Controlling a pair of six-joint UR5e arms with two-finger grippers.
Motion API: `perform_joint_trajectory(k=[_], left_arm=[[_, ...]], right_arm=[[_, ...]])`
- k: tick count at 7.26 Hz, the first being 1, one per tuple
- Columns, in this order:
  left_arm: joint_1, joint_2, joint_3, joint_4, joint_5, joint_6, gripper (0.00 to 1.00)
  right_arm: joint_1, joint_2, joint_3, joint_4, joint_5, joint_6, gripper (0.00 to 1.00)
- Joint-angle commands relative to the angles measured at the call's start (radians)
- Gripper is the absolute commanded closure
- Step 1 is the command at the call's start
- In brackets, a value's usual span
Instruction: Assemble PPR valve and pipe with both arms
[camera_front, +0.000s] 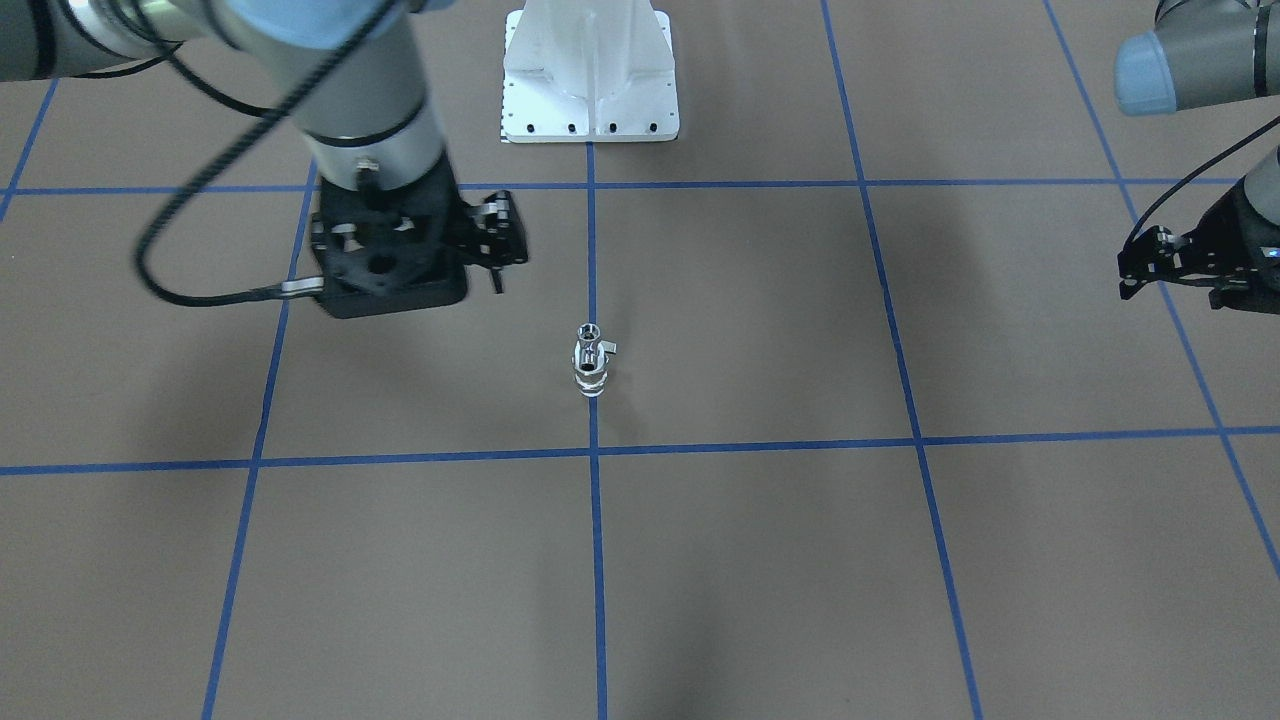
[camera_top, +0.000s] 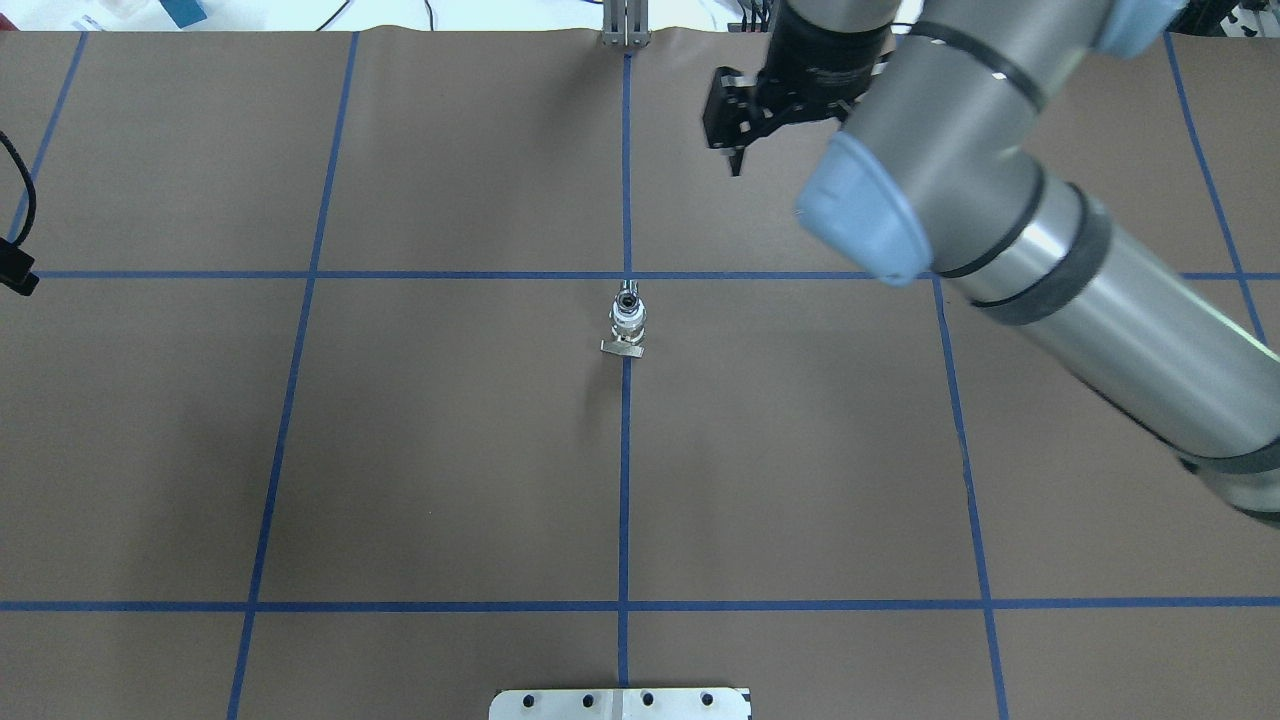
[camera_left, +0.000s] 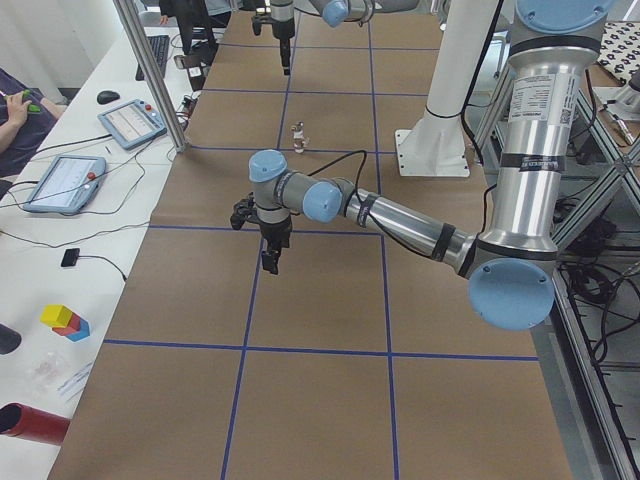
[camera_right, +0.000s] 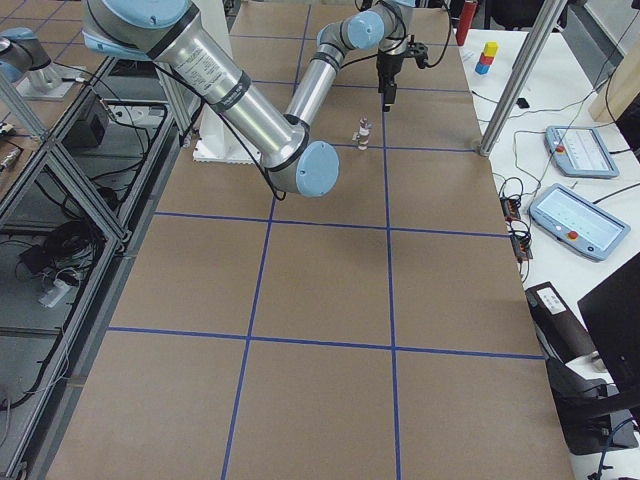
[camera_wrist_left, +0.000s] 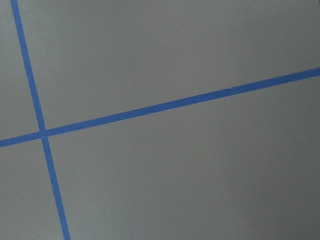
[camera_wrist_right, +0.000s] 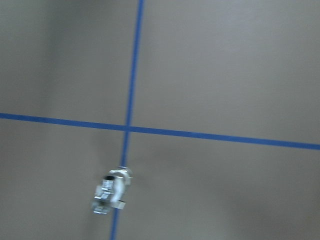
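The PPR valve and the chrome pipe stand upright as one small white-and-chrome stack on the centre blue line. The stack also shows in the overhead view and blurred in the right wrist view. No gripper touches it. My right gripper hangs above the table beyond and to the right of the stack; it is open and empty, and shows in the front view too. My left gripper is far off at the table's left side, is open and holds nothing.
The white bolted pedestal stands at the robot's side of the table. Blue tape lines form a grid on the brown table cover. Tablets and coloured blocks lie on a white side bench past the table's far edge.
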Motion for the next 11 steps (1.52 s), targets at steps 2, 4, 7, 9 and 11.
perform_joint_trajectory(k=[2, 4, 7, 9, 11], left_arm=[[-0.142, 0.048, 0.012, 0.016, -0.007, 0.169, 0.01], [-0.216, 0.084, 0.097, -0.001, -0.100, 0.304, 0.01], [-0.230, 0.088, 0.116, -0.003, -0.114, 0.338, 0.01], [-0.236, 0.088, 0.115, -0.001, -0.114, 0.338, 0.01], [-0.236, 0.087, 0.110, -0.001, -0.114, 0.338, 0.01]], right_arm=[[0.364, -0.385, 0.024, -0.021, 0.111, -0.745, 0.01], [0.532, -0.426, -0.242, 0.005, 0.143, -1.048, 0.01], [0.600, -0.605, -0.438, 0.364, 0.152, -1.045, 0.01], [0.602, -0.722, -0.454, 0.571, 0.154, -0.984, 0.01], [0.611, -0.751, -0.432, 0.602, 0.175, -0.848, 0.01]])
